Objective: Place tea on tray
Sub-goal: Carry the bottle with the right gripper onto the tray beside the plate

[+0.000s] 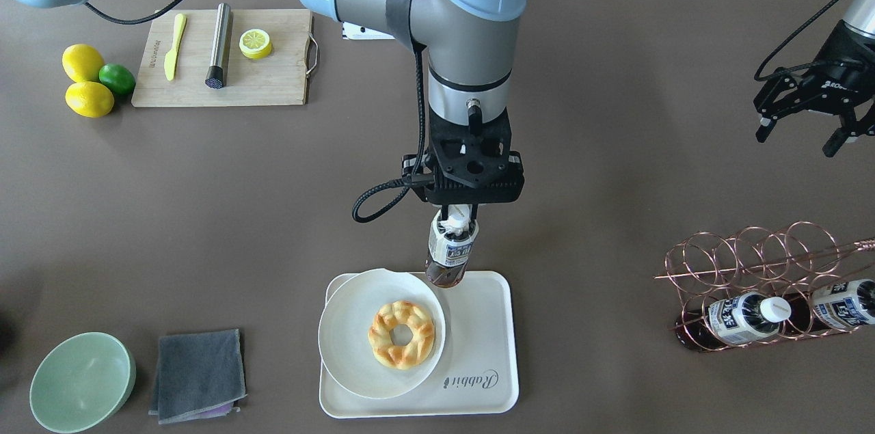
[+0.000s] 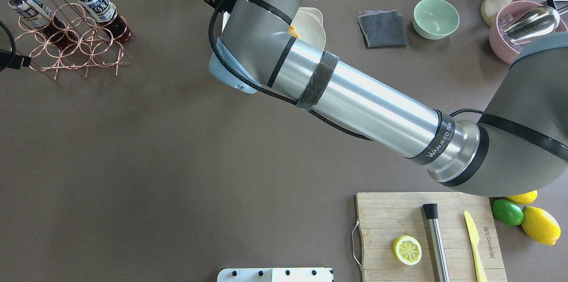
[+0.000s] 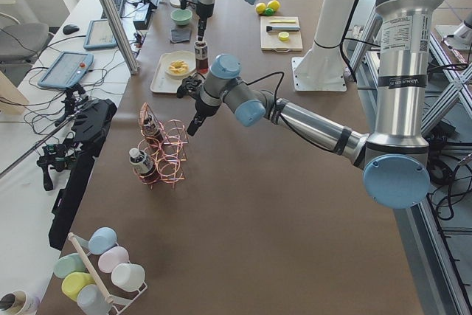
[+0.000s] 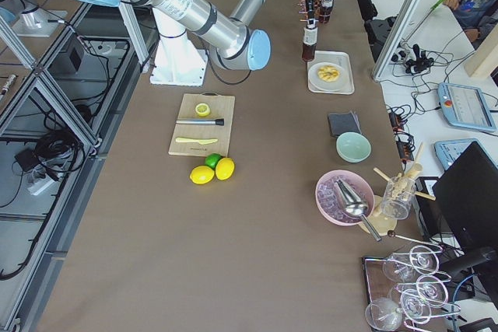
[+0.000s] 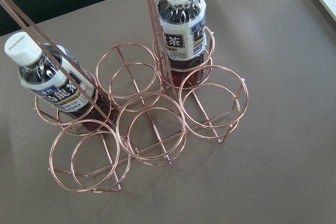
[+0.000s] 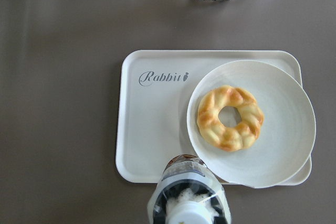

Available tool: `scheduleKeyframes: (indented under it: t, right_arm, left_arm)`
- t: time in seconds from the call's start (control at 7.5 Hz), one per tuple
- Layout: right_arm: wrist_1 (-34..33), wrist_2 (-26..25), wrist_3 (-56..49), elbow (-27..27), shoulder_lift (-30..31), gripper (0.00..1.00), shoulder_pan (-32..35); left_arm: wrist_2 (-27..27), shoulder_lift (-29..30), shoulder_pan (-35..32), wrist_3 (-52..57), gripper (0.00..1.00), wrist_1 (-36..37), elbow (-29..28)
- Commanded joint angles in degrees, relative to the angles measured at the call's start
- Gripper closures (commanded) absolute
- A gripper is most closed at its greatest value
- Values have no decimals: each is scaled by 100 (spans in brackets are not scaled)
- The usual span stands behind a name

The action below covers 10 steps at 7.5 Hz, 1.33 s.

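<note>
My right gripper (image 1: 456, 219) is shut on the neck of a tea bottle (image 1: 451, 249) and holds it upright. The bottle's base is over the edge of the cream "Rabbit" tray (image 1: 482, 352) on the robot's side, beside the round white plate (image 1: 348, 324) with a ring pastry (image 1: 402, 335). The bottle does not touch the tray. The right wrist view looks down on the bottle (image 6: 188, 190) at the tray's (image 6: 152, 129) near rim. My left gripper (image 1: 800, 137) is open and empty, above the table behind the wire rack.
A copper wire rack (image 1: 759, 283) holds two more tea bottles (image 5: 181, 30) (image 5: 52, 85). A cutting board (image 1: 273, 82) carries a lemon slice, a yellow knife and a metal rod. Lemons and a lime (image 1: 117, 78), a green bowl (image 1: 82, 383) and a grey cloth (image 1: 198, 376) lie around.
</note>
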<state>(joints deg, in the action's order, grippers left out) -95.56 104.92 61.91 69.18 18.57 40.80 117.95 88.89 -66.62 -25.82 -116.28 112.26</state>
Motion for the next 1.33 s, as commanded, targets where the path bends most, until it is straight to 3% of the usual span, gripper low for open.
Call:
scheduleKeyframes:
  t: [0.0,0.13,0.8,1.2]
  right_arm:
    - [1411,213,136,-1549,-421,100,279]
    - [1600,326,207,-2061,-755,100,358]
    - [2066,362,234,-2811,-1021,100,367]
    - [2068,362,252,-2971,-1083,96,359]
  left_arm:
    - [-26,-91,8,-37,3,-35,15]
    - [-35,-65,17,-37,3,-26,6]
    - [-35,-56,26,-37,3,-26,41]
    - [-35,-100,26,-46,3,-70,33]
